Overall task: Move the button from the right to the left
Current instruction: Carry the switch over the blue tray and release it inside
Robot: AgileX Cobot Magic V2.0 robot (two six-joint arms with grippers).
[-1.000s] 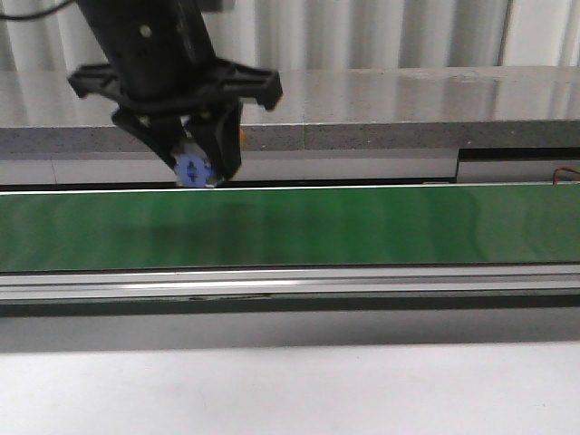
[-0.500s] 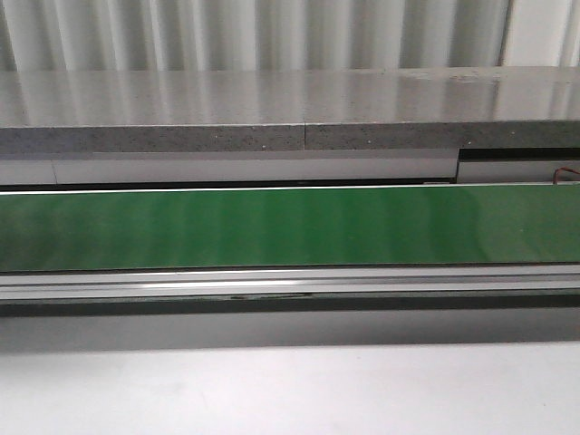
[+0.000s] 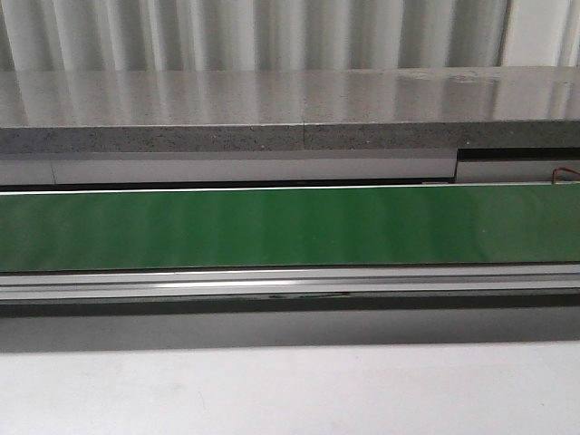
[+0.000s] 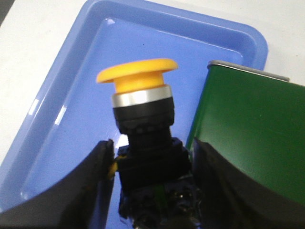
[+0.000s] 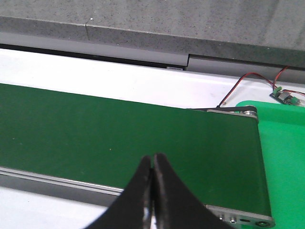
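Note:
The button (image 4: 138,78), with a yellow-orange cap on a dark blue block body, shows only in the left wrist view. My left gripper (image 4: 152,143) is shut on its body and holds it tilted over a blue tray (image 4: 62,95), beside the end of the green belt (image 4: 248,124). My right gripper (image 5: 153,157) is shut and empty short of the near edge of the green belt (image 5: 119,129), close to its right end. In the front view the belt (image 3: 290,227) is bare and neither gripper shows.
A grey stone ledge (image 3: 290,109) runs behind the belt, and a metal rail (image 3: 290,283) along its front. A bright green surface (image 5: 286,157) lies past the belt's right end, with a small circuit board and red wires (image 5: 283,94).
Earlier my left gripper hung in the front view over the belt's far left with the button in it. It has since left that view.

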